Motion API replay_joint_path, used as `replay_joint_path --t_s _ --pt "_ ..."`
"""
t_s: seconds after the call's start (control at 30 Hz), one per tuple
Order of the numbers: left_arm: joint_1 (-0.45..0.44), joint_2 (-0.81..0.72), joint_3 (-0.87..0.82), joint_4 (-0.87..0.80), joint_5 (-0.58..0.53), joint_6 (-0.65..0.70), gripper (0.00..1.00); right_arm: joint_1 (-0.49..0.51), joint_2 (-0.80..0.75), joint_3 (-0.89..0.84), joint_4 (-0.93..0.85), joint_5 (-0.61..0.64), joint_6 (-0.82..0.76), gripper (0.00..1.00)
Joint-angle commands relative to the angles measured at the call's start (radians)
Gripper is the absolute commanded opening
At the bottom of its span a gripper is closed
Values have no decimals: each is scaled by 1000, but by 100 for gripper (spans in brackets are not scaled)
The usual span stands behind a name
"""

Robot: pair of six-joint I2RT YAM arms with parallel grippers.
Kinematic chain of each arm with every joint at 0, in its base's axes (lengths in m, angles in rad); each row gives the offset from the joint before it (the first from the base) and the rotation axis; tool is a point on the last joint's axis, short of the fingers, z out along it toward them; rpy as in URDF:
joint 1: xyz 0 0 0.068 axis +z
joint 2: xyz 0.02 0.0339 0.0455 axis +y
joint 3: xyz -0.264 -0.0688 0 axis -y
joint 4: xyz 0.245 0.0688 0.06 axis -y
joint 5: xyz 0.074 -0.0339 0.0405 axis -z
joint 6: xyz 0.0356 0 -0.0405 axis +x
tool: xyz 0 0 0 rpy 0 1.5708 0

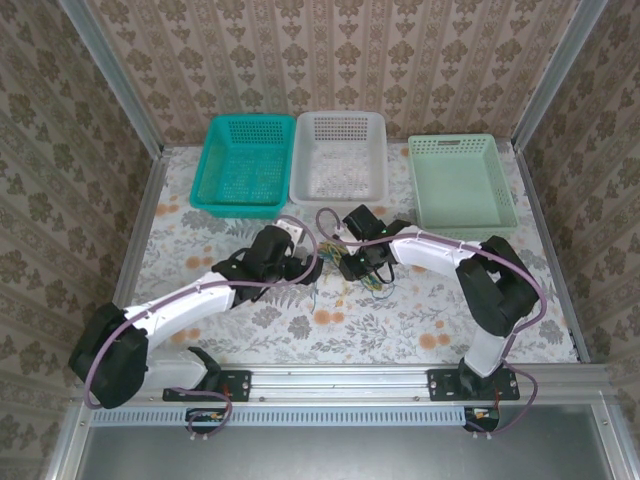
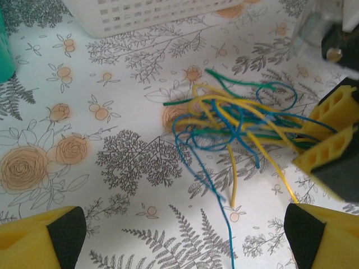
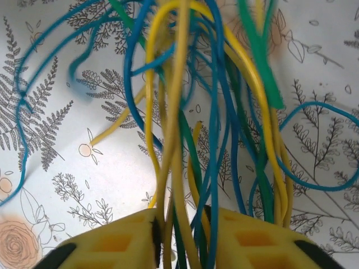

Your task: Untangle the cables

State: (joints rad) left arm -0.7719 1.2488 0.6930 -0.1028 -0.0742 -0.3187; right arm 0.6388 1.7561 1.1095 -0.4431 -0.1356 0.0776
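The cables [image 1: 372, 283] lie as a tangle of yellow, green and blue strands on the flowered tablecloth at mid-table. In the left wrist view the cables [image 2: 235, 120] spread across the cloth, and one blue strand trails down between my left fingers. My left gripper [image 2: 185, 235] is open, its yellow fingertips [image 2: 42, 238] wide apart and touching nothing. My left gripper [image 1: 312, 262] sits just left of the tangle. My right gripper [image 3: 182, 241] is shut on a bunch of the cables [image 3: 179, 112], which run up out of its jaws. It also appears as my right gripper [image 2: 322, 131] over the tangle's middle.
Three baskets stand along the back: a teal basket [image 1: 240, 208], a white basket [image 1: 338, 195] and a light green basket [image 1: 465, 228]. The white basket [image 2: 140, 14] is close behind the tangle. Patterned walls enclose the table on three sides.
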Motion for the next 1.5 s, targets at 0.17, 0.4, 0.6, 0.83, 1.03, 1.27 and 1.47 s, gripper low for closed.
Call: replay_joint_path --t_s 0.17,0.4,0.6,0.83,1.03,1.27,1.47 --pt "-39 -39 -13 6 40 -73 92 -41 -96 2 36 -12 54 3" --pt "-132 87 -22 163 159 -157 82 -51 -122 -9 70 -112 111 1" --pt "-163 225 60 130 82 -177 79 -51 -140 -44 111 -152 151 0" --pt "-158 273 88 163 24 -164 77 -59 -170 -60 127 -207 188 0" --pt "-155 325 97 207 56 -160 72 -84 -196 -76 149 -245 232 0" --pt "-134 337 84 219 41 -159 43 -121 -229 -100 147 -299 239 0" --pt "-100 289 61 196 32 -112 16 -158 -246 -121 108 -335 213 1"
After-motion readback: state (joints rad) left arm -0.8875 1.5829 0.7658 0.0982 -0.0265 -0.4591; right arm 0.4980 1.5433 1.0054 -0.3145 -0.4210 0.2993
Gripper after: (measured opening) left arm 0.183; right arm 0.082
